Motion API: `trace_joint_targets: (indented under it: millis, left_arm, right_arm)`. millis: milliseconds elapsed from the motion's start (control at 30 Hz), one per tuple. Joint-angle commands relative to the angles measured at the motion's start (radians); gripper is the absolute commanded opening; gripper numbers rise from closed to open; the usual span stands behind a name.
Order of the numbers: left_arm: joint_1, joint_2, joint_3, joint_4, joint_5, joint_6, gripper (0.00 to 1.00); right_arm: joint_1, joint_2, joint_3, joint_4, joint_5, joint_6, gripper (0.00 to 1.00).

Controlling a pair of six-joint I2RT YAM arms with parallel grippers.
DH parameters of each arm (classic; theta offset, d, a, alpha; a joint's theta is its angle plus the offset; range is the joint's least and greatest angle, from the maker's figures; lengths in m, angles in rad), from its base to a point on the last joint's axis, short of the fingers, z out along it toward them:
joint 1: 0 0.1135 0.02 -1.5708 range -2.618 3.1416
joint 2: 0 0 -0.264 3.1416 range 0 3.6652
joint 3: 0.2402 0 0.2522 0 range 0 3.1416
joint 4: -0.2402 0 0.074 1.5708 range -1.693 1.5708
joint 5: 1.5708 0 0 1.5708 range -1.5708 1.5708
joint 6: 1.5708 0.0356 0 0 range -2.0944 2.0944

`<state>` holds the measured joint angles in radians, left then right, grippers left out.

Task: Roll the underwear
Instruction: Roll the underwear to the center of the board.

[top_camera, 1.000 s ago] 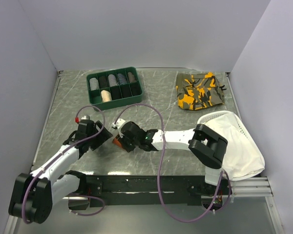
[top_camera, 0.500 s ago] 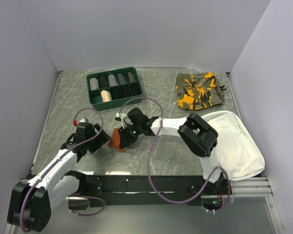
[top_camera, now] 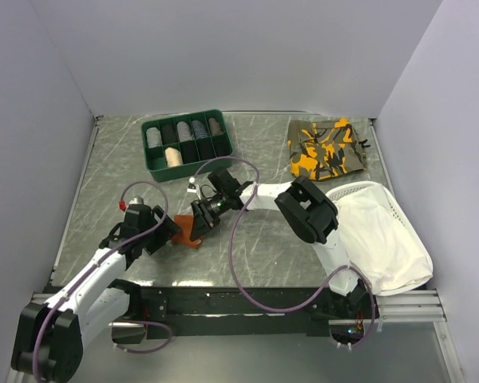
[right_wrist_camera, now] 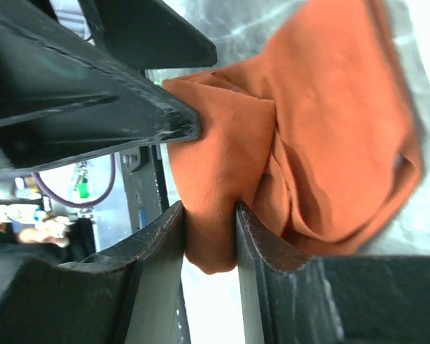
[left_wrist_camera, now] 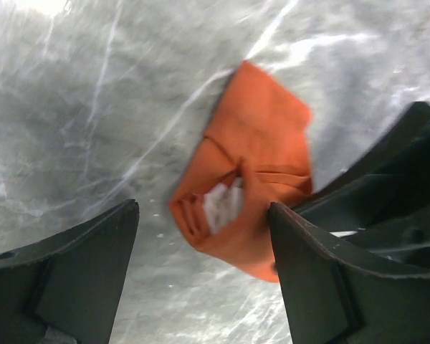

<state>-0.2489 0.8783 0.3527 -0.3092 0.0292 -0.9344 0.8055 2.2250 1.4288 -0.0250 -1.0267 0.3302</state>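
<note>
One pair of underwear (top_camera: 189,237) (left_wrist_camera: 251,179) (right_wrist_camera: 322,129): small rust-orange cloth briefs, folded into a bunchy lump. A bit of white shows inside one open end.
Where it is: on the near left part of the table, right between the two grippers. I cannot tell if all of it lies flat.
Right gripper (top_camera: 199,223) (right_wrist_camera: 209,215): black, with two fingers. It reaches in from the right, and its fingers are pressed together on a fold of the orange cloth. The fold bulges out between them.
Left gripper (top_camera: 168,232) (left_wrist_camera: 204,215): black, with two fingers. It comes in from the near left. Its fingers are spread wide, one on each side of the underwear, and they hold nothing. I cannot tell if a finger touches the cloth.
Table (top_camera: 112,175): a grey top with pale marble-like streaks, with white walls around it.
Green plastic tray (top_camera: 150,161): on the far left side, well apart from the underwear. It has small boxes with rolled cloths in them, dark, grey and cream.
Orange-and-olive camouflage garment (top_camera: 327,149): folded flat at the far right.
Large white cloth (top_camera: 387,239): a big soft heap at the right edge, beside the right arm.
Purple cables (top_camera: 238,263): thin loops that run along both arms.
</note>
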Motion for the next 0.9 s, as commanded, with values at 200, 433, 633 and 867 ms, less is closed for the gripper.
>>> trace_joint_targets:
  millis: [200,433,633,867]
  left_arm:
    - [0.005,0.172,-0.047,0.258,0.077,-0.063,0.75]
    - [0.005,0.281,-0.038,0.441,0.168,-0.061,0.77]
    - [0.005,0.392,-0.012,0.492,0.256,-0.041,0.75]
    - [0.005,0.335,0.008,0.356,0.192,-0.014,0.76]
  right_arm:
    - [-0.009,0.01,-0.011,0.072,-0.044,0.098,0.41]
    - [-0.002,0.001,-0.039,0.068,-0.007,0.096,0.42]
    - [-0.003,-0.037,-0.129,0.14,0.083,0.159,0.42]
    - [-0.008,-0.088,-0.264,0.384,0.168,0.331,0.4]
